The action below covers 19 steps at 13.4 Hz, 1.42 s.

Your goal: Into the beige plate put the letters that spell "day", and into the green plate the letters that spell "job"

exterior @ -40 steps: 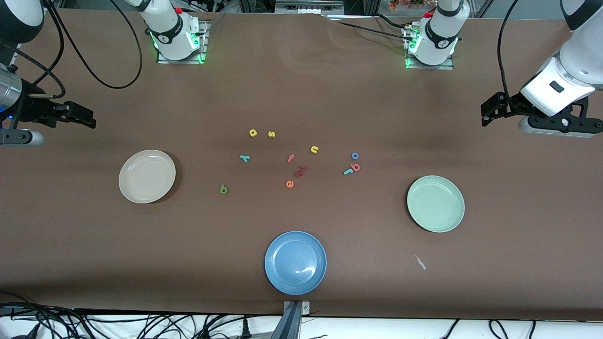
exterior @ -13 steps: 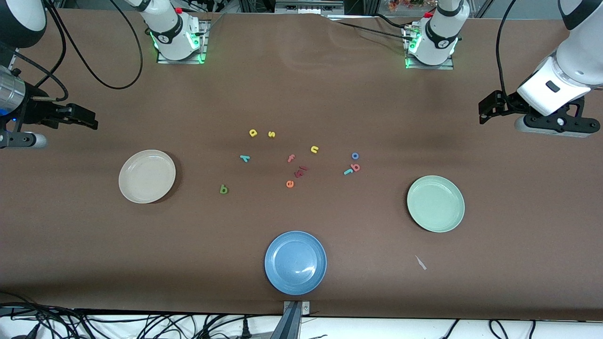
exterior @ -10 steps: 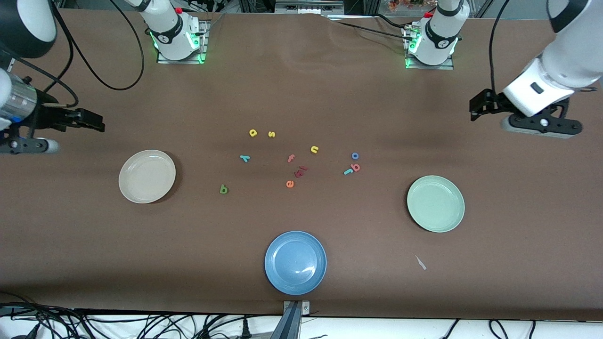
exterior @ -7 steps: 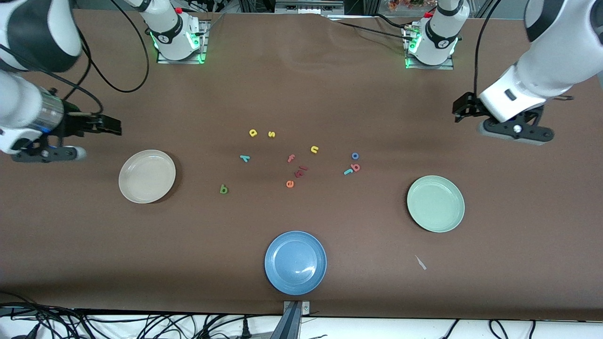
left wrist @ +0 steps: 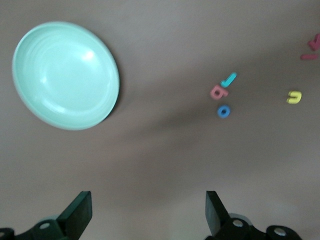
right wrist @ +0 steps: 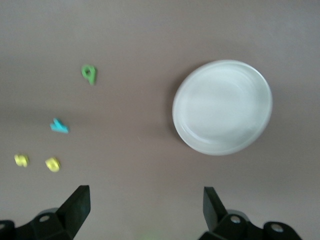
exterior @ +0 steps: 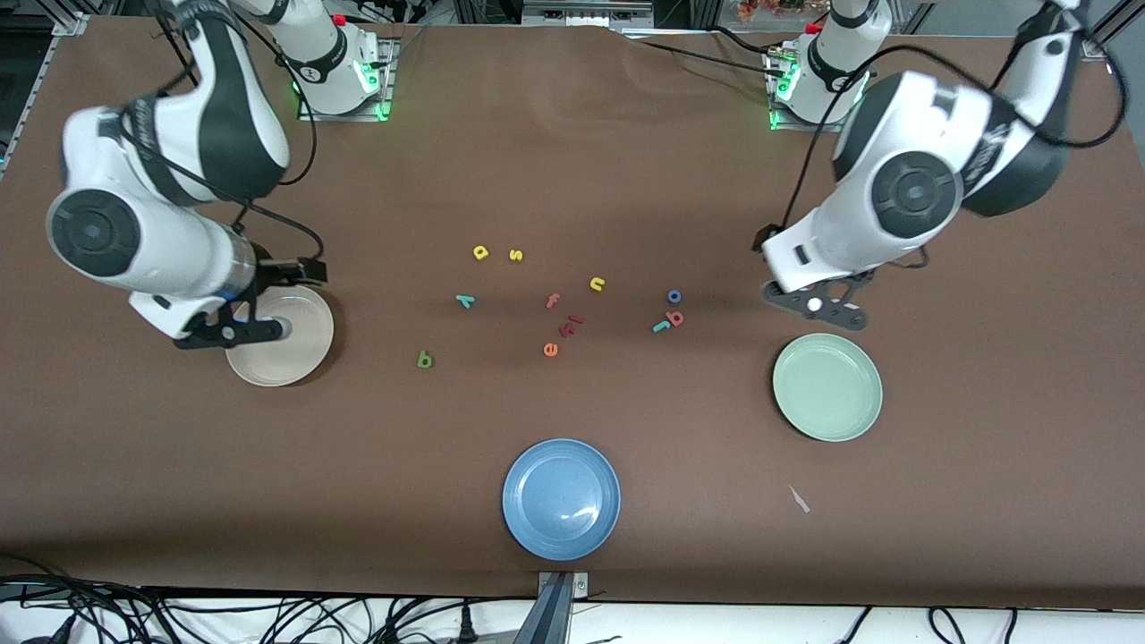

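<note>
The beige plate [exterior: 300, 344] [right wrist: 222, 106] lies toward the right arm's end, partly under that arm's wrist. My right gripper [exterior: 306, 268] [right wrist: 146, 212] hangs open and empty over the table beside it. The dark green d [exterior: 425, 360] [right wrist: 89, 73], teal y [exterior: 464, 300] [right wrist: 59, 126] and yellow a [exterior: 481, 252] [right wrist: 52, 164] lie loose mid-table. The green plate [exterior: 827, 386] [left wrist: 66, 75] is empty. My left gripper [exterior: 767, 241] [left wrist: 148, 212] hangs open over bare table between that plate and the blue o [exterior: 674, 296] [left wrist: 223, 111], salmon b [exterior: 675, 317] [left wrist: 218, 92] and teal j [exterior: 661, 326] [left wrist: 229, 79].
A blue plate [exterior: 561, 498] sits near the front edge. Other loose letters lie mid-table: yellow s [exterior: 515, 255], yellow n [exterior: 597, 283], salmon f [exterior: 553, 300], orange e [exterior: 550, 350] and dark red pieces [exterior: 571, 325]. A small pale scrap [exterior: 799, 499] lies nearer the front camera than the green plate.
Both arms have swung in from the table's ends toward the middle, the right one to the beige plate, the left one near the green plate. Both grippers stayed open. No letter moved.
</note>
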{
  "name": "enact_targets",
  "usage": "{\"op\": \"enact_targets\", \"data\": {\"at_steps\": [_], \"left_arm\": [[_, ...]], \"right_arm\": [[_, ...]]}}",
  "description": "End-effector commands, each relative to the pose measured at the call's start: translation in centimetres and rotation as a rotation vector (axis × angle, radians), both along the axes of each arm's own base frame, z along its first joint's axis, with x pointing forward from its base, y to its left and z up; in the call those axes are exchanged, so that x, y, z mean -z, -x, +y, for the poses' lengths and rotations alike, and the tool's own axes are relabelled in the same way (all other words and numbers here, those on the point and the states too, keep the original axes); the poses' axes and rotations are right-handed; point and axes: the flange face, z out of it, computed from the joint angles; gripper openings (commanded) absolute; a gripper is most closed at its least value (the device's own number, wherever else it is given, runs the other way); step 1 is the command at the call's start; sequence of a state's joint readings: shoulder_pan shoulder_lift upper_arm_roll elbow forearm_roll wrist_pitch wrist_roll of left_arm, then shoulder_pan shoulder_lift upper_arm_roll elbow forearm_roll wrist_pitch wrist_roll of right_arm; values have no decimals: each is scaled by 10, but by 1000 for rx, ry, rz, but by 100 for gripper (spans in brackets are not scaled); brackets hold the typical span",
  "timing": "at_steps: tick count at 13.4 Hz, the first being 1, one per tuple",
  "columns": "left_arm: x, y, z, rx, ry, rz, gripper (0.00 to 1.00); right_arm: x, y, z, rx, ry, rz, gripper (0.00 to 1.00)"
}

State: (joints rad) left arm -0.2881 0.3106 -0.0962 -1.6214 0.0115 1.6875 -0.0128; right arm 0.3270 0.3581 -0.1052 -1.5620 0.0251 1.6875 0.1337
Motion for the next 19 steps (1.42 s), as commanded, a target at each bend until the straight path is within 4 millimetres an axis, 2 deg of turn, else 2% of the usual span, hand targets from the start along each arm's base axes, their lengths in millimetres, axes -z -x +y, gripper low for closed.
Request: {"op": "enact_targets", "data": {"at_steps": [1,3,4,5,6,8,10,12,13,14,15,16,17,19], "left_arm": [[49,-15,-37,18,68,3,100],[83,-18,-60,4,101,-6,100],[100,-19,-71,2,108,-22,100],[118,-17,-83,19,106,-27,100],[131,-9,-104,56,104,-36,100],[160,-3,-118,93,104,-27,100],[179,9,-138,212,78,-35,100],[206,12,-145,290,72,-54,100],[216,11,-147,332,93,-73,100],[224,9,-146,388,115,-95,100],[232,5,-140,448,131,-97,100],[236,4,-136,484,138,-90,98],[243,9,-136,513,137,-77,91],[254,16,-133,521,136,-69,64]], "right_arm": [[54,-12,47,96,-11,-38,100],[82,-14,77,118,-38,-71,100],[93,-16,82,134,-67,-76,100],[107,-17,84,156,-95,-74,100],[119,-18,85,160,-99,-89,100],[144,-11,85,167,-106,-134,100],[162,-8,80,175,-112,-171,100],[186,-6,86,167,-104,-171,100],[189,-7,84,170,-103,-174,100],[190,-8,86,174,-101,-172,100],[201,-6,86,169,-85,-162,100],[205,-2,97,149,-82,-158,100],[208,0,102,141,-79,-156,100],[211,0,103,141,-80,-166,100]]}}
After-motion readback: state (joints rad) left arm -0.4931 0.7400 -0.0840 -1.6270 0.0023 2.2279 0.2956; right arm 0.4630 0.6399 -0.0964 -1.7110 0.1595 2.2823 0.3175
